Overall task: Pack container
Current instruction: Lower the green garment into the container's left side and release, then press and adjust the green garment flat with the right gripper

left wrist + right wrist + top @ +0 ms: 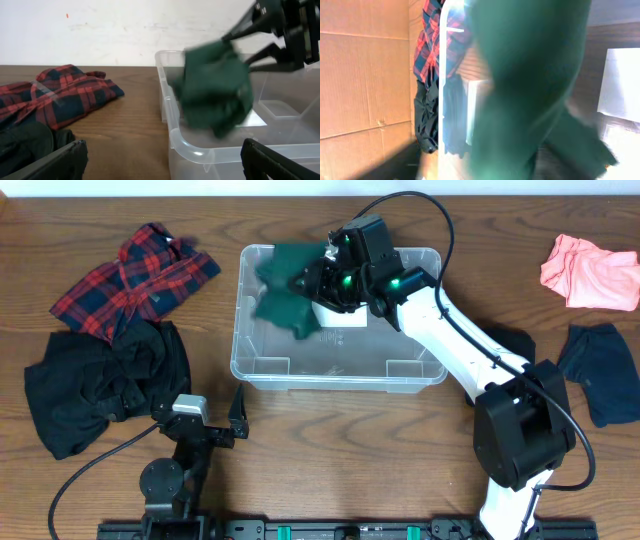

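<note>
Container [335, 365] sits mid-counter [330, 460], long side left to right, open top, white label [345, 318] on its floor at the back.

Right arm [455, 345] reaches in from the right over the container's back-left area. Right jaws are above the interior, near the back wall, with a dark green garment [285, 285] bunched at their tips. The cloth is motion-blurred in all views, so its contact with the jaws is hard to see, but the jaws are partly open and opening at its upper edge. The garment is inside the container's outline, over the left half. Left wrist view shows it above the floor, partly over the label. Right wrist view is mostly filled by the green cloth, with the container rim a pale vertical line to its left.

Left arm [175, 475] is low at the front-left of the counter. Left jaws are spread wide, holding nothing, pointed at the container's front-left corner — just outside it, not touching.

Elsewhere on the counter:
- red plaid shirt [135, 275] — back left, apart from the container
- black garment [100, 385] — just in front of the plaid
- pink cloth [590, 270] — far right, at the back
- navy garment [605, 375] — far right, in front of the pink cloth
</note>
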Action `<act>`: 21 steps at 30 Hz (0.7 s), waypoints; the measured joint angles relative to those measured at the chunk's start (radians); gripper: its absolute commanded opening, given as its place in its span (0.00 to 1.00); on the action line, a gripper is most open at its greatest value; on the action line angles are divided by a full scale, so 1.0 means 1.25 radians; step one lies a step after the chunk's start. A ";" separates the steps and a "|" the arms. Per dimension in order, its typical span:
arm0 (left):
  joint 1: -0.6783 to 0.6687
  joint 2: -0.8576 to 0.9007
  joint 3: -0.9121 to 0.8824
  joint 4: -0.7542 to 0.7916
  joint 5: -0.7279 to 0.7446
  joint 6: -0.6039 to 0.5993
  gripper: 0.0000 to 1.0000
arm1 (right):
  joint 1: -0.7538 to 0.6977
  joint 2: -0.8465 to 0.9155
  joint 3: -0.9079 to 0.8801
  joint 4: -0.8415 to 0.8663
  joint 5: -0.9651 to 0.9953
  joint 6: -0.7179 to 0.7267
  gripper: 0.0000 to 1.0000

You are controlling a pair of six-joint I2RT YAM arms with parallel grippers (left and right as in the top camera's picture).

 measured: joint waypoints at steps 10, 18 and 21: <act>0.000 0.000 0.000 0.000 0.000 0.000 0.98 | 0.002 0.000 0.000 -0.008 -0.002 -0.140 0.94; 0.000 0.000 0.000 0.000 0.000 0.000 0.98 | 0.002 0.000 0.000 -0.117 0.134 -0.385 0.50; 0.000 0.000 0.000 0.000 0.000 0.000 0.98 | 0.002 0.000 0.000 -0.163 0.214 -0.438 0.33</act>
